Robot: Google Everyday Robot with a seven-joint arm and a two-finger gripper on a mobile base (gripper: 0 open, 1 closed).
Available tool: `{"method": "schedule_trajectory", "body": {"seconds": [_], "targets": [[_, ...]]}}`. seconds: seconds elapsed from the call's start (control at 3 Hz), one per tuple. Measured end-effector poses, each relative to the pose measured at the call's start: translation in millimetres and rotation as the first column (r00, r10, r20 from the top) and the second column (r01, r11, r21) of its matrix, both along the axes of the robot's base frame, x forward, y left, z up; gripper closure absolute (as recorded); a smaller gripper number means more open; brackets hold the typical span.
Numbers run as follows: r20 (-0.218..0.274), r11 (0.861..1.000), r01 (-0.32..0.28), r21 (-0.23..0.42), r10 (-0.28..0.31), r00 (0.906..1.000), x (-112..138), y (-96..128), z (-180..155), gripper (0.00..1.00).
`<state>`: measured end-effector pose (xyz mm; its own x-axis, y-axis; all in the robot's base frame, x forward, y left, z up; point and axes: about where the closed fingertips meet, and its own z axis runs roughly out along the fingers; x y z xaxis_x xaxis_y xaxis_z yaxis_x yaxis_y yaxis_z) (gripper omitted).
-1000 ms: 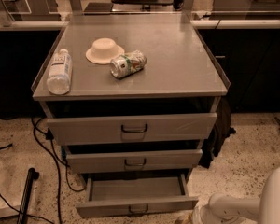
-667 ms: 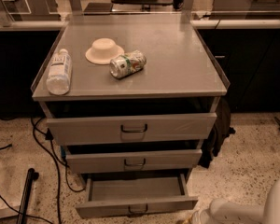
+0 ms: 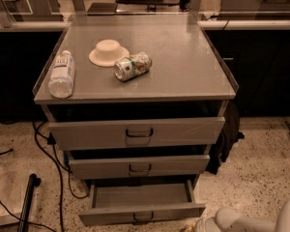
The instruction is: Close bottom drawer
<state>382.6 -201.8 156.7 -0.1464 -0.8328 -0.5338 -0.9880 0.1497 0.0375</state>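
The bottom drawer (image 3: 141,213) is the lowest of three grey drawers in the metal cabinet. It is pulled out far, its empty inside shows, and it has a small dark handle (image 3: 143,217) at the centre of its low front. The middle drawer (image 3: 139,166) and the top drawer (image 3: 137,132) each stand out a little. My white arm (image 3: 246,222) comes in at the bottom right corner, and its end lies by the bottom drawer's right front corner. My gripper is cut off by the bottom edge of the frame.
On the cabinet top (image 3: 183,66) lie a plastic bottle (image 3: 62,74), an upturned white bowl (image 3: 108,52) and a drink can (image 3: 132,66) on its side. Black cables (image 3: 53,158) and a dark pole (image 3: 28,202) lie on the speckled floor to the left. A dark bag (image 3: 227,139) hangs at the cabinet's right.
My white arm has sunk lower at the bottom right corner. The three drawers and the things on top have not moved.
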Motion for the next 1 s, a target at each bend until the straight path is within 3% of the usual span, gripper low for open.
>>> {"method": "schedule_trajectory", "body": {"seconds": [1.0], "targets": [[0.042, 1.000, -0.032, 0.000, 0.032, 0.9986, 32, 4, -20, 1.00]]}}
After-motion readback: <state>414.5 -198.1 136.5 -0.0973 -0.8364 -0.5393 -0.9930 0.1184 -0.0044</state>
